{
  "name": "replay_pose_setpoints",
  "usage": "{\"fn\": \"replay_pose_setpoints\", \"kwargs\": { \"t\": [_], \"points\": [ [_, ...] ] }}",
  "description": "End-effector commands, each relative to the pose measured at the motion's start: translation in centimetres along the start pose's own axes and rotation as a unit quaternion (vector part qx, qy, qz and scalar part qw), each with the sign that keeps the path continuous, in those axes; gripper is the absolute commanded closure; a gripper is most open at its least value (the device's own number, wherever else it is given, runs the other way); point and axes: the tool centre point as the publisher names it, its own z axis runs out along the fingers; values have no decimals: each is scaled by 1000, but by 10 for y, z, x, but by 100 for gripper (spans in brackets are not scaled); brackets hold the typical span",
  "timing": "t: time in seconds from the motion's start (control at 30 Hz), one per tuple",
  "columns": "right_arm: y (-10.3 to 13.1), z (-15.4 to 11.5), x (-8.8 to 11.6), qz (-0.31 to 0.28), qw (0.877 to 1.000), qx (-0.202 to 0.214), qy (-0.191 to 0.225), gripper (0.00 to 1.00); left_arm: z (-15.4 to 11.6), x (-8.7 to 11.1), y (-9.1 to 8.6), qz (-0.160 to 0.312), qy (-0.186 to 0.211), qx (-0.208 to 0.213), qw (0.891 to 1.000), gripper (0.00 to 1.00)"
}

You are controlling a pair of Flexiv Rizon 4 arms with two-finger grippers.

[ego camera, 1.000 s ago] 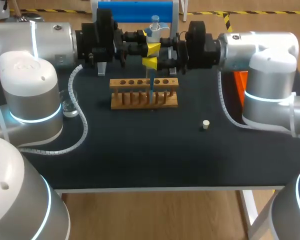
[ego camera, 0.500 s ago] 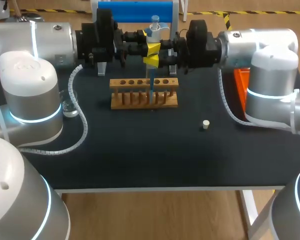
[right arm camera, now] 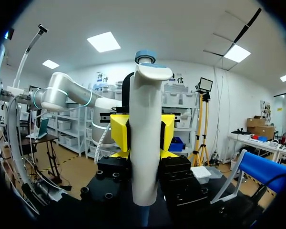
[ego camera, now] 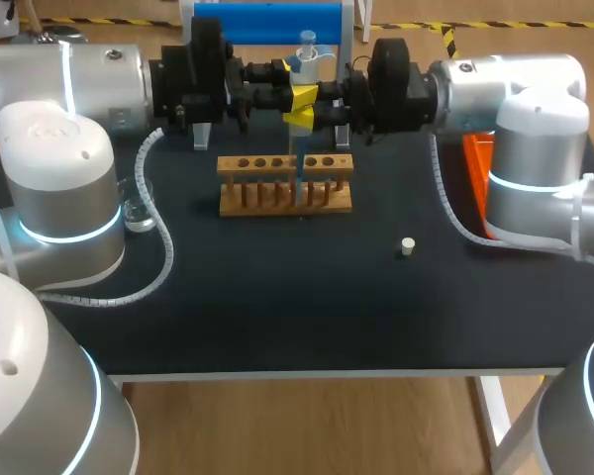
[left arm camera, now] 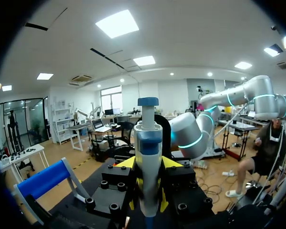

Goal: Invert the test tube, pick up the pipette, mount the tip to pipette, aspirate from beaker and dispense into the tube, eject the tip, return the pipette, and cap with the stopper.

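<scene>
Beaker (ego camera: 136, 206) sits on tabletop (ego camera: 277, 307), well left of wooden rack (ego camera: 285, 185). Left hand (left arm camera: 148, 183) is above and behind rack, yellow tips pinching pipette (ego camera: 305, 61) from both sides. Pipette stands upright over rack. Thin blue tip (ego camera: 299, 168) hangs in the air, in front of rack in the view. Can't resolve the tube itself in the rack. Right hand (right arm camera: 144, 134) comes in from rack's other side, tips clamped on the same pipette body. Stopper (ego camera: 407, 246) lies loose front-right of rack, well apart from it.

My read: tip is in the air and both hands are on the pipette, but can't tell which step this is. Either way:
- Hold pipette plumb.
- While both hands grip it, neither pulls against the other, with zero side load on the tip.
- Keep the tip clear of rack in any sideways move, else rack could drag or tip over.
</scene>
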Motion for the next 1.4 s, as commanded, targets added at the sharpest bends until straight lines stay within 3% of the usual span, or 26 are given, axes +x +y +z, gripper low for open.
{"fn": "replay_pose_setpoints", "kwargs": {
  "t": [0.03, 0.17, 0.2, 0.23, 0.53, 0.97, 1.2, 1.4],
  "points": [
    [-1, 0, -1, -2, 1000, -2, 1, 100, 0, 0, 0, 0, 1, 1, 1000, 100],
    [0, 0, -1, -4, 1000, -2, 2, 100, 0, 0, 0, 0, 1, 1, 1000, 100],
    [0, 0, -1, -5, 1000, -2, 2, 100, 0, 0, 0, 0, 1, 1, 1000, 20],
    [0, 0, -1, -5, 1000, -2, 2, 100, 0, 0, 0, 0, 1, 1, 1000, 0],
    [-2, -15, -1, -7, 1000, 5, 13, 100, 0, 0, 0, 0, 1, 1, 1000, 0],
    [-1, -97, -16, -13, 1000, 3, 28, 100, 0, 0, 0, 0, 1, 1, 1000, 0],
    [-1, -144, -25, -19, 999, 27, 19, 100, 0, 0, 0, 0, 1, 1, 1000, 0],
    [0, -152, -27, -23, 999, 39, 16, 100, 0, 0, 0, 0, 1, 1, 1000, 0]
  ]
}}
